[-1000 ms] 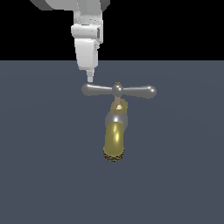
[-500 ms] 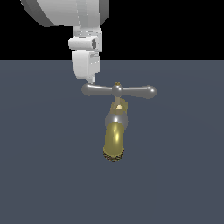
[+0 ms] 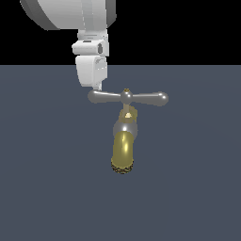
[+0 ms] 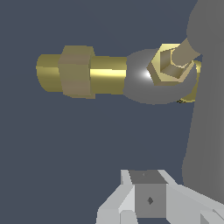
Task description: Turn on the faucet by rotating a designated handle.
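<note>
Exterior view: the faucet (image 3: 124,150) stands on the grey desk (image 3: 42,188); its handle (image 3: 127,98) lies with its long axis level, left to right across this view. The gripper (image 3: 97,87) hangs at the bulbous end on the exterior view's left, touching or just above it. Jaw opening cannot be told; nothing appears held.

Wrist view: the handle (image 4: 205,96) passes close beside the gripper (image 4: 148,197), the brass inlet pipe extending away crosswise.
</note>
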Available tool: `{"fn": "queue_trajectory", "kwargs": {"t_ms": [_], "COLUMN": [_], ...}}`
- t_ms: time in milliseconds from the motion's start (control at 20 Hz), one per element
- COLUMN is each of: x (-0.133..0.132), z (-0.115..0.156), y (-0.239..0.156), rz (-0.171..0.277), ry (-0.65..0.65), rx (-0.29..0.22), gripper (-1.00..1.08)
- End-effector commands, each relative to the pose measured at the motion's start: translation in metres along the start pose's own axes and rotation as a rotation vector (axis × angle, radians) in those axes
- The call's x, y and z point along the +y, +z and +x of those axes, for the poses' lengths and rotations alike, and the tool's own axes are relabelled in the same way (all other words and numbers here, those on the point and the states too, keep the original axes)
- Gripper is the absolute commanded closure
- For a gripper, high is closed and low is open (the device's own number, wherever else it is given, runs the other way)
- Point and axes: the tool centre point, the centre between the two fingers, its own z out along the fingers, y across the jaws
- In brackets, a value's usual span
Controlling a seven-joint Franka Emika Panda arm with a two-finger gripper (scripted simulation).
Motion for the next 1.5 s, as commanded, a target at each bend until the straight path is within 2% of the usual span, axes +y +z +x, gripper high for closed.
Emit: {"fn": "queue_trajectory", "kwargs": {"t_ms": [0, 1300, 1450], "x": [0.006, 0.082, 0.078], "z": [-0.001, -0.008, -0.004], "y": [0.000, 0.000, 0.000], "rz": [0.000, 0.000, 0.007], "ry": [0.000, 0.000, 0.005], "rx": [0.000, 0.000, 0.001], "gripper": [1.08, 1.08, 1.08]}}
